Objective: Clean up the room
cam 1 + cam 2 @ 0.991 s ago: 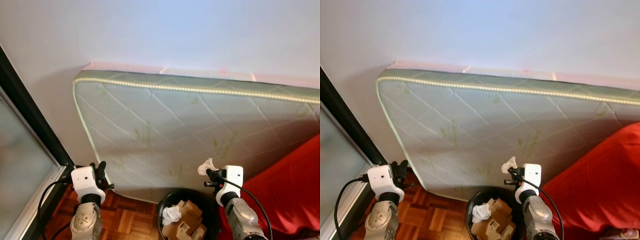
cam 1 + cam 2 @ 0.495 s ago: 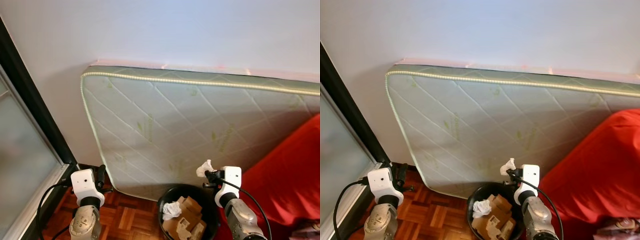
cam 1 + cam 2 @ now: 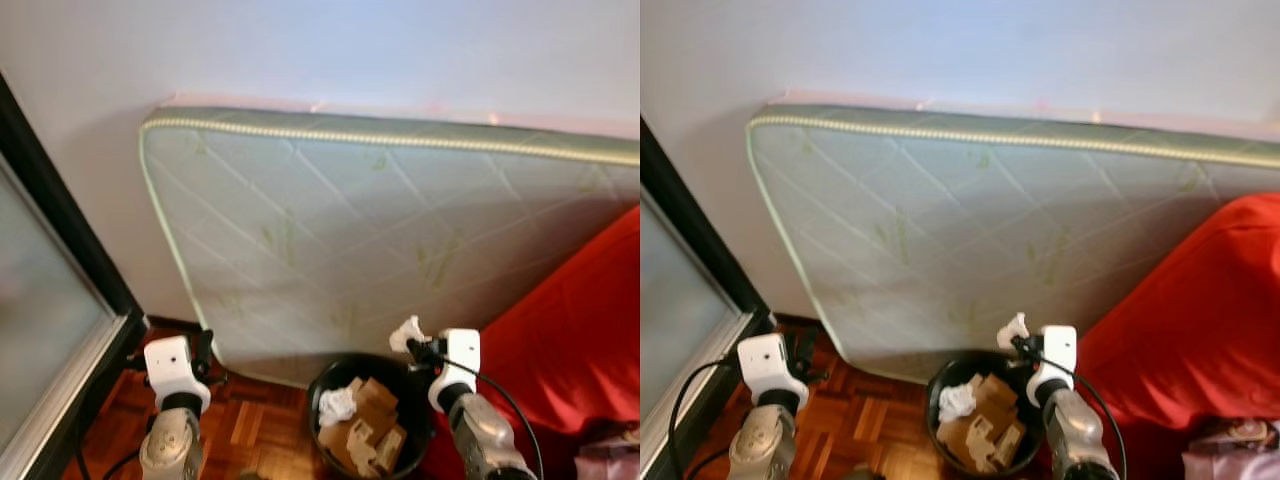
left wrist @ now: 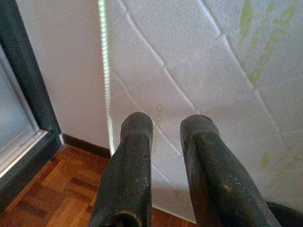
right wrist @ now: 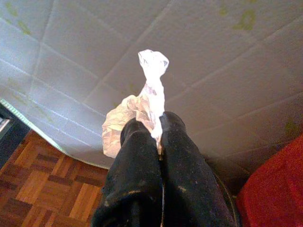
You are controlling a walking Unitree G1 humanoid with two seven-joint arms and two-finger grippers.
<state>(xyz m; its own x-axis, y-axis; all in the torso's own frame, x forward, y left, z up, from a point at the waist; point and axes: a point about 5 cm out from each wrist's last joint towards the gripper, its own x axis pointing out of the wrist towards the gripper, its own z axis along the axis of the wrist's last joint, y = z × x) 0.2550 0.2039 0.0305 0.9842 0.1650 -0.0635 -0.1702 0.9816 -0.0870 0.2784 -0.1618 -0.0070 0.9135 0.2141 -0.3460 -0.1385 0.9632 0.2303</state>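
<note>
My right gripper point(image 3: 413, 345) is shut on a crumpled white paper wad point(image 5: 137, 108), held just above the far right rim of a black trash bin point(image 3: 322, 376). The bin holds cardboard scraps point(image 3: 372, 412) and another white paper ball point(image 3: 336, 404). In the right wrist view the wad sticks out past the black fingertips point(image 5: 142, 135) toward the mattress. My left gripper point(image 3: 204, 352) hovers low at the left, slightly open with nothing between its fingers point(image 4: 135, 156), near the mattress's lower left corner.
A quilted white-green mattress point(image 3: 380, 220) leans against the pale wall behind the bin. A red cloth-covered shape point(image 3: 575, 340) rises at the right. A dark-framed glass door point(image 3: 45, 290) stands at the left. Wooden parquet floor point(image 3: 250, 425) lies between door and bin.
The camera has dipped and shifted, so the bin sits a little nearer. My right gripper stays shut on the paper wad over the bin's rim; the left arm is a little lower.
</note>
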